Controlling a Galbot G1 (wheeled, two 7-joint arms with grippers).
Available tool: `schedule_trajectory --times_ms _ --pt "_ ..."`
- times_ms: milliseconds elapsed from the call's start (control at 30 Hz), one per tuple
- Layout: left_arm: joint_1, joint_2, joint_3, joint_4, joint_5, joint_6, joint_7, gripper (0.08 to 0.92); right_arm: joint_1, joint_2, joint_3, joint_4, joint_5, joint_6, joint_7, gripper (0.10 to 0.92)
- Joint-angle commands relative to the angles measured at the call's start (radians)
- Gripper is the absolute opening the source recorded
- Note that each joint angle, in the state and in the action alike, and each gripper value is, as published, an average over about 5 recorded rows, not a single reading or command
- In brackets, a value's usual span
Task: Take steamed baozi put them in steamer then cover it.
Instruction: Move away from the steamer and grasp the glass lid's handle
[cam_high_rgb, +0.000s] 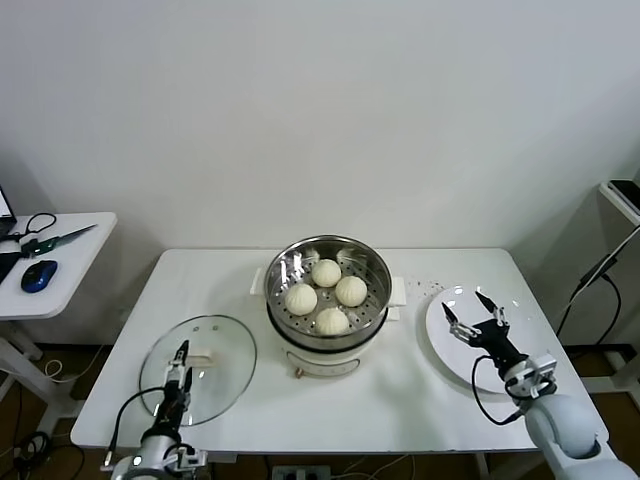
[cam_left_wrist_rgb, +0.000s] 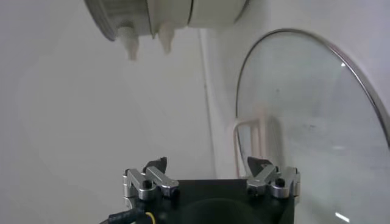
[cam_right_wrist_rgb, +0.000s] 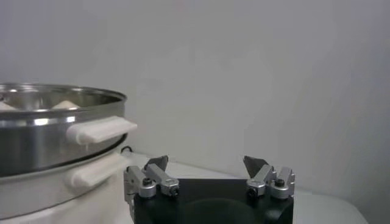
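1. Steamer (cam_high_rgb: 327, 290): the stainless-steel basket sits on its white pot base at the middle of the white table (cam_high_rgb: 400, 400). It is uncovered.
2. Steamed baozi (cam_high_rgb: 326, 272): all four buns lie inside the basket on the perforated floor, close together in a cluster. None remains elsewhere, so the loading step appears complete.
3. Cover (cam_high_rgb: 215, 350): the clear glass lid lies flat on the table to the robot's left of the steamer, apart from it, with its white handle (cam_high_rgb: 203, 355) facing up. That orientation leaves the handle free for a grasp from above.
4. Left gripper (cam_high_rgb: 180, 368): it hangs over the lid, close to the handle, fingers spread and holding nothing. In the left wrist view the handle (cam_left_wrist_rgb: 250, 143) sits just ahead of the open jaws. This placement is judged to be a line-up for taking the lid.
5. Right gripper (cam_high_rgb: 474, 316): it hovers over the bare white plate (cam_high_rgb: 445, 345) to the right of the steamer, fingers spread and empty. It appears to be waiting clear of the basket.
6. Remaining work: covering the steamer. The next move calls for the left jaws to straddle the narrow handle squarely; a skewed grip could let the lid tilt or slip.
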Motion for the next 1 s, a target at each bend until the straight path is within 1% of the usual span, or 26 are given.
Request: schedule_trajectory --times_ms 33,433,633,733,1000 --pt "-0.105 0.012 0.021 0.131 -0.043 0.025 -0.063 0.823 -0.021 0.032 0.013 -0.016 -0.046 0.009 -0.009 0.823" --pt "-0.186 0.012 0.045 0.196 -0.071 0.040 -0.076 0.823 -0.014 0.043 0.014 -0.040 -0.065 0.033 -0.030 0.823" --pt "-0.208 0.013 0.042 0.227 -0.073 0.037 -0.078 0.821 -0.014 0.052 0.014 -0.051 -0.077 0.043 -0.039 0.823" --pt "-0.207 0.014 0.041 0.230 -0.077 0.032 -0.077 0.784 -0.013 0.058 0.013 -0.056 -0.085 0.046 -0.043 0.823" --pt "-0.197 0.009 0.043 0.233 -0.081 0.020 -0.072 0.558 -0.005 0.074 0.008 -0.070 -0.105 0.052 -0.049 0.823"
